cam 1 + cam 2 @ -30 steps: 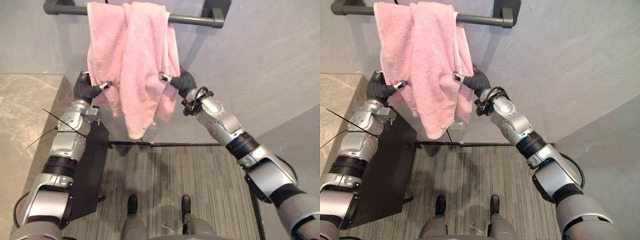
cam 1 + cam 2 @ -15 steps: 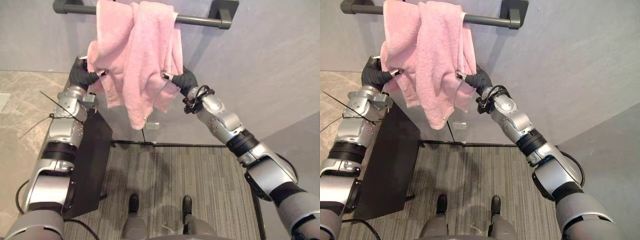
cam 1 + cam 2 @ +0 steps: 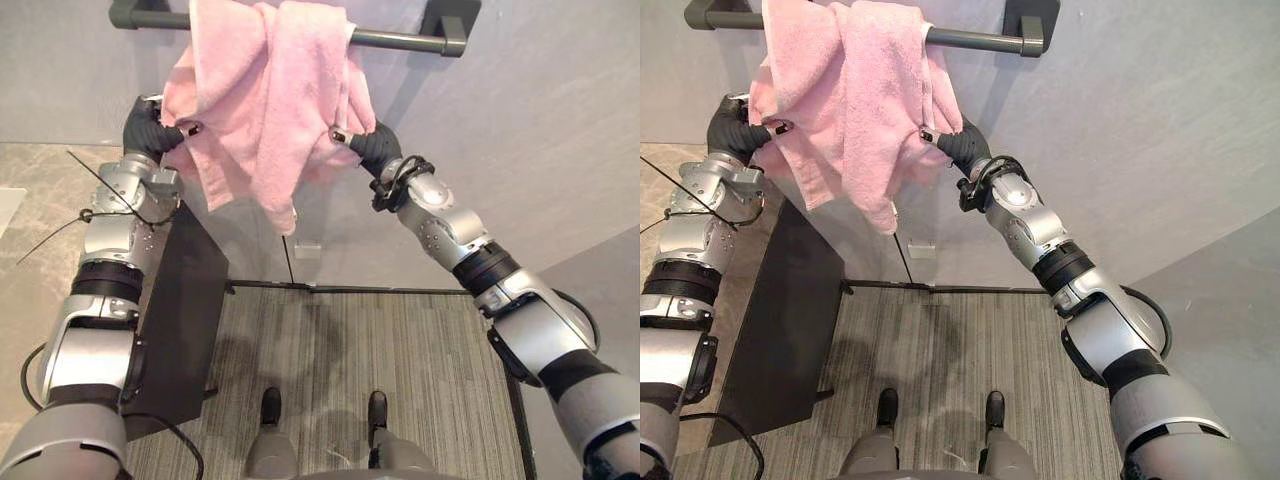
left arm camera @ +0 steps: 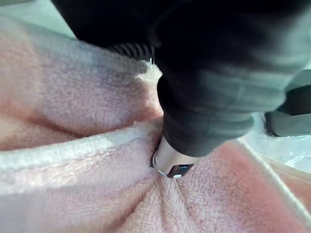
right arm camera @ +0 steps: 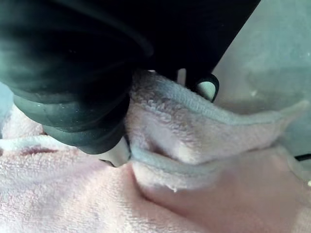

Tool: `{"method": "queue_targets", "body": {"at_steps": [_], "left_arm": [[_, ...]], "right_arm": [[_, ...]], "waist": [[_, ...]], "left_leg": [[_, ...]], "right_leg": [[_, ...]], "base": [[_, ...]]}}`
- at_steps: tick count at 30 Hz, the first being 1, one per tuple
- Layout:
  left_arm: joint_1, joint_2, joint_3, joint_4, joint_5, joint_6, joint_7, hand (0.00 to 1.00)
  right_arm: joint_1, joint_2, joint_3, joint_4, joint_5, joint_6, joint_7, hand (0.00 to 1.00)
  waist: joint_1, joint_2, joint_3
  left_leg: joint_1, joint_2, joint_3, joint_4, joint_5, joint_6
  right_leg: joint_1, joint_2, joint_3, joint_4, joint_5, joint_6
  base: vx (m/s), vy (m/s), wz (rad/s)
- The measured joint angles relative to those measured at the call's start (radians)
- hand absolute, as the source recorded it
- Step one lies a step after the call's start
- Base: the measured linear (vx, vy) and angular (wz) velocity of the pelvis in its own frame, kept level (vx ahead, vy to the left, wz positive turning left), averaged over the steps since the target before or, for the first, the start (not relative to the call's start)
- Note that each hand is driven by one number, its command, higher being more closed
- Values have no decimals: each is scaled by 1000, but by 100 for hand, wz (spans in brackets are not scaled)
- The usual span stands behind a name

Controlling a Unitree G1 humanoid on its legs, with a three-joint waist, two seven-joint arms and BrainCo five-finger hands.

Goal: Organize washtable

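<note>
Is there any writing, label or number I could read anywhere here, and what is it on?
None can be read.
The pink towel, the dark rail it hangs over and the grey wall show no print.
The small pale plate low on the wall is too small to tell.

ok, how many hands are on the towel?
2. The left hand grips the towel at its left edge. The right hand grips its right edge. Both are below the bar.
</note>
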Motion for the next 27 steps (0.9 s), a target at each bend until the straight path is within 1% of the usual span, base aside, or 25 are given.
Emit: {"method": "queue_targets", "body": {"at_steps": [3,6,8,11,13,15,20,21,22,23,24,27], "left_arm": [[-2,0,0,8,8,0,0,100],[-7,0,0,32,12,0,0,100],[-21,0,1,46,21,0,0,100],[-30,0,12,72,22,0,0,100],[-31,0,22,79,22,1,0,100],[-31,0,28,89,22,1,0,100],[-34,18,105,154,31,2,4,100],[-35,56,147,217,31,10,30,0],[-34,73,161,240,32,13,31,0],[-31,84,164,243,33,15,31,0],[-30,87,181,253,34,16,45,0],[-5,144,229,321,33,24,82,0]], "right_arm": [[-8,0,-8,15,-28,0,0,100],[-31,5,-13,63,-41,-1,0,100],[-45,21,-53,105,-44,-1,0,100],[-75,27,-60,151,-45,-1,-1,100],[-77,28,-89,164,-49,-1,-1,100],[-85,28,-91,172,-53,-1,-1,100],[-92,29,-110,188,-57,-5,-2,100],[-90,28,-128,210,-63,-6,-4,100],[-89,26,-132,220,-63,-6,-4,100],[-89,26,-142,236,-66,-6,-5,100],[-89,26,-159,248,-67,-6,-11,0],[-80,17,-188,276,-67,-5,-47,0]], "waist": [[2,9,0],[2,24,1],[1,31,4],[0,36,7],[2,37,8],[3,40,10],[-5,46,14],[-12,46,14],[-13,47,14],[-7,51,17],[-5,55,19],[-10,56,20]], "left_leg": [[0,-1,0,0,0,0],[0,-1,-1,0,0,0],[0,-1,-1,1,0,1],[0,-1,-2,1,0,1],[-1,-1,-3,1,0,1],[-1,-1,-3,1,0,1],[-1,-1,-3,1,-1,2],[0,-1,-1,4,-1,2],[0,-1,-1,5,-3,4],[-1,-1,-2,7,-3,5],[-1,-1,-5,7,-4,5],[-4,-1,-13,3,-5,5]], "right_leg": [[0,-1,0,0,0,0],[0,-1,0,-1,0,1],[1,-1,0,-1,0,1],[1,-1,0,-2,0,1],[1,-1,-1,-3,0,1],[1,-1,-1,-3,0,1],[1,-1,0,-3,0,1],[0,-1,5,-3,1,2],[0,-1,6,-3,2,2],[1,-2,6,-3,2,3],[1,-2,5,-3,2,3],[0,-2,1,-3,4,5]], "base": [[0,0,0],[0,0,0],[0,0,0],[0,0,0],[0,0,0],[0,0,0],[0,0,-1],[0,0,-6],[0,0,-4],[0,0,0],[0,0,0],[0,0,4]]}}
